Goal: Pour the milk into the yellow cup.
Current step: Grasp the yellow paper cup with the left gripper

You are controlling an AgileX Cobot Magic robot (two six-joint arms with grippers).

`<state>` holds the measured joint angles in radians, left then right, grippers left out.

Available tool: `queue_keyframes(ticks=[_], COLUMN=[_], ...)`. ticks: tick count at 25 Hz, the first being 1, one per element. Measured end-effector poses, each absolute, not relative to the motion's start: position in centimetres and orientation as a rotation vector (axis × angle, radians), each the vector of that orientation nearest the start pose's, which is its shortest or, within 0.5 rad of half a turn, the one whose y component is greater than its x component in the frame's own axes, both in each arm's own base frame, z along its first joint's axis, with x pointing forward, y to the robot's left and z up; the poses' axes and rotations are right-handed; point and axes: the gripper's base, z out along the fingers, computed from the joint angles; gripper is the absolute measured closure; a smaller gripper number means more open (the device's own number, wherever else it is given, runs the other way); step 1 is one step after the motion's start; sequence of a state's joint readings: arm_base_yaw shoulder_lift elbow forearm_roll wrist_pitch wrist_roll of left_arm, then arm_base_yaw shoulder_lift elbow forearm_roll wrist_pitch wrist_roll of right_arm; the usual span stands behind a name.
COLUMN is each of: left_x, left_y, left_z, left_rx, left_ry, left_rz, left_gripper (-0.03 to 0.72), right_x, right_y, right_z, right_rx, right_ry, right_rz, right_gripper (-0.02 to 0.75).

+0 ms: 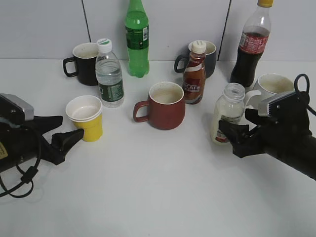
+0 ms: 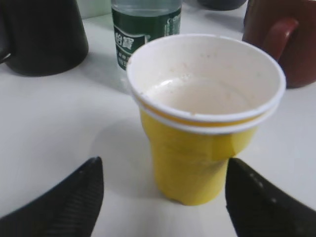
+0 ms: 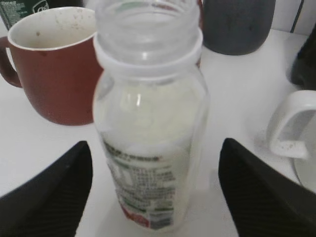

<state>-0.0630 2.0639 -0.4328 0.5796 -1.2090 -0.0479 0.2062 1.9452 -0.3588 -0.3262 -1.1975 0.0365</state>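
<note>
The yellow cup (image 1: 88,121) stands upright at the left of the table, white inside, with pale liquid low in it (image 2: 197,96). My left gripper (image 1: 69,129) is open right in front of it, and its black fingers flank the cup's base (image 2: 190,173) without closing on it. The milk bottle (image 1: 227,116) stands upright and capless at the right, with white liquid in its lower part (image 3: 148,133). My right gripper (image 1: 236,123) is open, one finger on each side of the bottle with a gap on both sides.
A dark-red mug (image 1: 165,106) sits between cup and bottle. Behind are a water bottle (image 1: 109,74), black mug (image 1: 84,63), green bottle (image 1: 137,39), coffee bottle (image 1: 194,74), dark grey mug (image 1: 210,57), cola bottle (image 1: 252,47) and white mug (image 1: 269,86).
</note>
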Motion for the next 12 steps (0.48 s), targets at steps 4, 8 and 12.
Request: queue_keyframes(ticks=[4,8,12], left_x=[26.95,27.26,27.26], left_y=[-6.51,-6.55,-6.55], left_z=[7.34,7.46,7.46], left_rx=[0.597,0.601,0.601], left_ry=[1.83,1.818,1.818], left_rz=[-0.458,-0.456,-0.456], left_gripper=[0.101,0.101,0.101], right_x=[25.39,25.52,25.65], right_y=[7.98,7.74,7.47], right_z=[9.09,9.03,9.02], right_rx=[-0.48,-0.447,-0.412], right_ry=[1.865,1.876,1.882], right_rz=[0.355,0.331,0.307], right_gripper=[0.141,0.142,0.143])
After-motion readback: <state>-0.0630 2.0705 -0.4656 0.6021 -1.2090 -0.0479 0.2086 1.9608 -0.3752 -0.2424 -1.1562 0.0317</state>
